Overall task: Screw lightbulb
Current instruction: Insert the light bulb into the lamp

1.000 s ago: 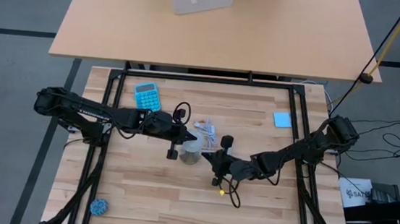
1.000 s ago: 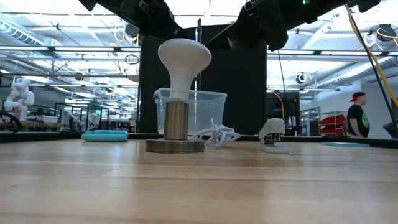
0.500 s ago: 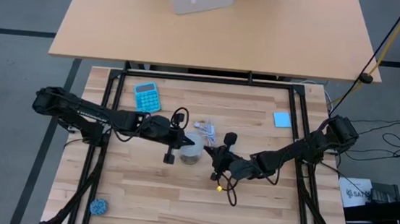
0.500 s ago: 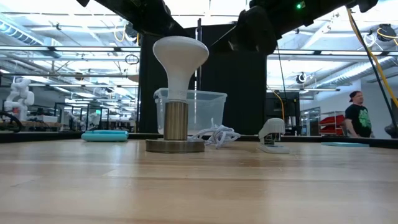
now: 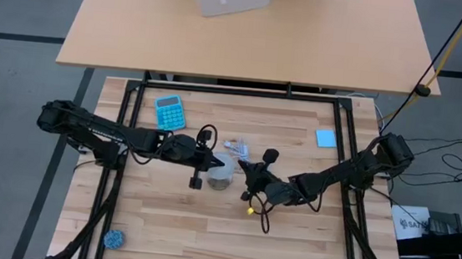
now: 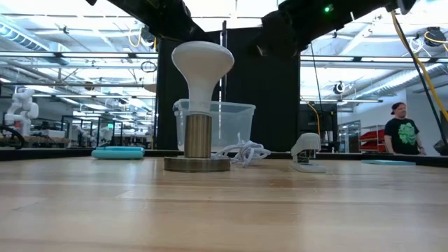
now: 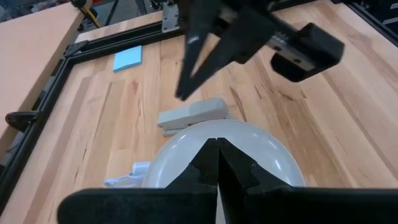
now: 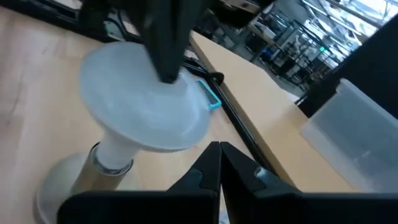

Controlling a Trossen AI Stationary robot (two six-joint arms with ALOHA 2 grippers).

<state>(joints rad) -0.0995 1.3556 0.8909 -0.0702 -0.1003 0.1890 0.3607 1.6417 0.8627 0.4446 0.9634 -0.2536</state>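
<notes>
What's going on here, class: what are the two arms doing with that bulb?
The lightbulb stands upright in the metal socket base near the middle of the wooden table. Both arms hover just above it: the left gripper and the right gripper both have their fingers shut, and neither holds the bulb. A person stands in the background.

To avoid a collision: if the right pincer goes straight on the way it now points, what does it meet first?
Probably nothing close: the right pincer points past the side of the lightbulb's dome; the left pincer hangs just above it.
</notes>
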